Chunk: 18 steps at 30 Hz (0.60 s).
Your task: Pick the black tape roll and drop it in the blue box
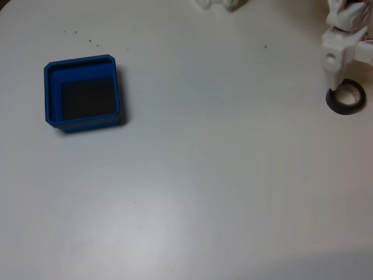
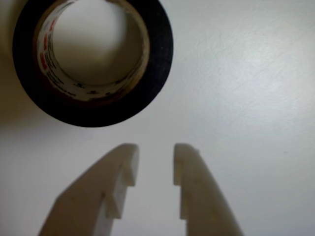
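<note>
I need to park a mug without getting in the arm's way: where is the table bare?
Bare: the wide stretch between the blue box and the black tape roll, and the table's whole near half. Crowded: the right edge, where the gripper hangs by the roll.

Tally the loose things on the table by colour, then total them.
Black: 1, the tape roll
Blue: 1, the box
Total: 2
</note>
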Available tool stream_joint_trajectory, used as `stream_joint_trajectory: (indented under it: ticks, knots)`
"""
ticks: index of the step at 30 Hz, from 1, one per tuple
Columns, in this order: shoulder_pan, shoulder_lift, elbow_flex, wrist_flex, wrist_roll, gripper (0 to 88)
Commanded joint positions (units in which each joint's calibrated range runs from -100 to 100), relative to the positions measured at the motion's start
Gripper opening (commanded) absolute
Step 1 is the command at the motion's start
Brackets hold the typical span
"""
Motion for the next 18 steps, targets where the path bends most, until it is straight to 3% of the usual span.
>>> stream_joint_trajectory:
  ticks: [1,18]
  knots:
    - [-0.25,-0.61,-3.51,0.37,-0.33,0.7]
    - [-0.05,-0.69,-3.60,0.04,-0.51,0.9]
